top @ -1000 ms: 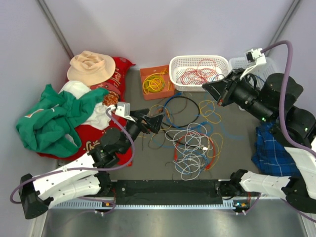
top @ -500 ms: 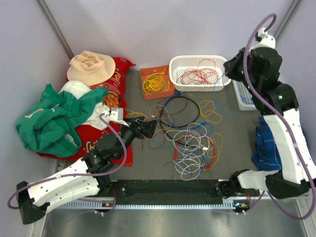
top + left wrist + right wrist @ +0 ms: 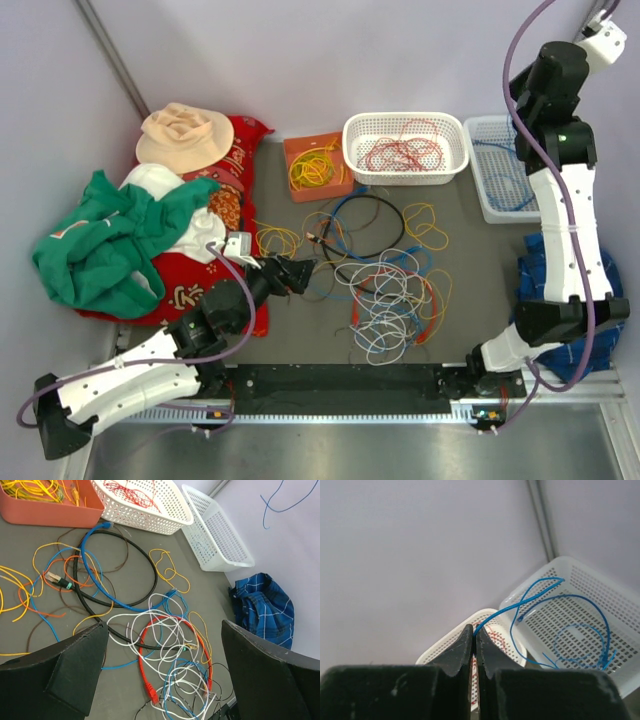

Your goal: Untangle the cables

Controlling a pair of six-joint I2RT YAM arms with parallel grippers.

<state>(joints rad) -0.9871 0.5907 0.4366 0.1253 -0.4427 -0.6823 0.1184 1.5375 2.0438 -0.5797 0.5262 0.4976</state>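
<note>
A tangle of cables (image 3: 385, 290) in white, red, blue, yellow and black lies mid-table; the left wrist view shows a red cable (image 3: 142, 650) looped through the white ones. My left gripper (image 3: 300, 272) hovers at the tangle's left edge, open, with nothing between its fingers (image 3: 75, 665). My right gripper (image 3: 520, 100) is raised high at the back right, shut on a thin blue cable (image 3: 540, 592). That cable hangs in the air above the right-hand white basket (image 3: 615, 605).
A white basket (image 3: 405, 125) holding red cables and an orange tray (image 3: 300, 150) of yellow cables stand at the back. The second white basket (image 3: 480, 200) is at the back right. Clothes and a hat (image 3: 185, 135) pile up left; a blue plaid cloth (image 3: 560, 300) lies right.
My right arm has swung back and to the right, carrying the blue cable above the right basket. The left gripper has drawn back slightly toward the near edge, still open.
</note>
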